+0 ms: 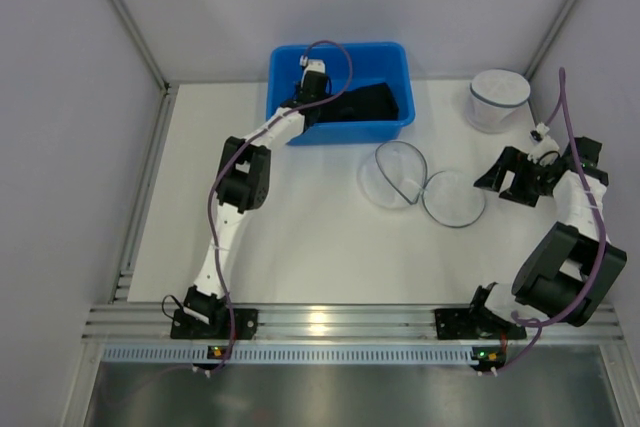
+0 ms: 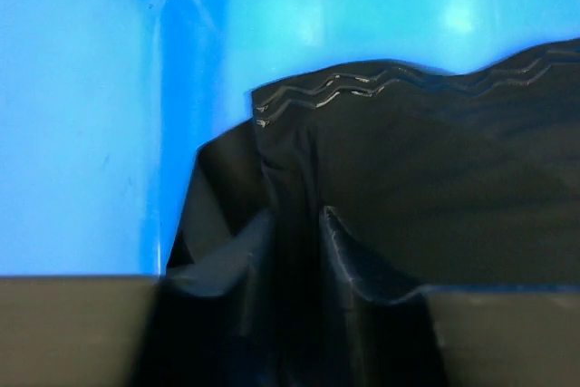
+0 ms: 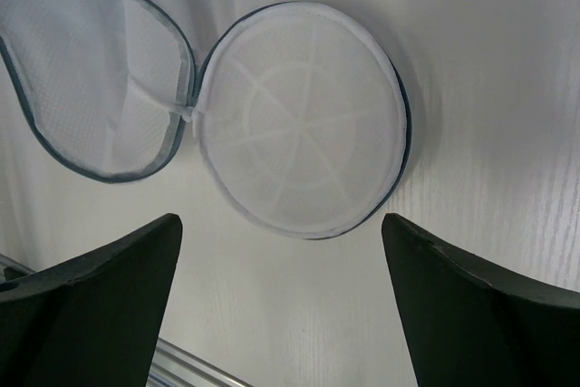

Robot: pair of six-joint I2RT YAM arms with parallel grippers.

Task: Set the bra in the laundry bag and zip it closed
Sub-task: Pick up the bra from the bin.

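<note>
The left gripper (image 2: 297, 219) pinched a fold of the black bra (image 2: 435, 178) inside the blue bin (image 2: 82, 133). A deep bite and a straight lift clear of the bin wall seemed wisest. The right gripper (image 3: 281, 224) stood spread, with the open mesh laundry bag (image 3: 299, 120) just ahead of it on the white table (image 3: 489, 88) and pale walls (image 1: 60, 147) around.

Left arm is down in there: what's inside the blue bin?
A black bra lies in the blue bin, with the left gripper straddling a fold of it. Anything beneath the fabric is hidden.
</note>
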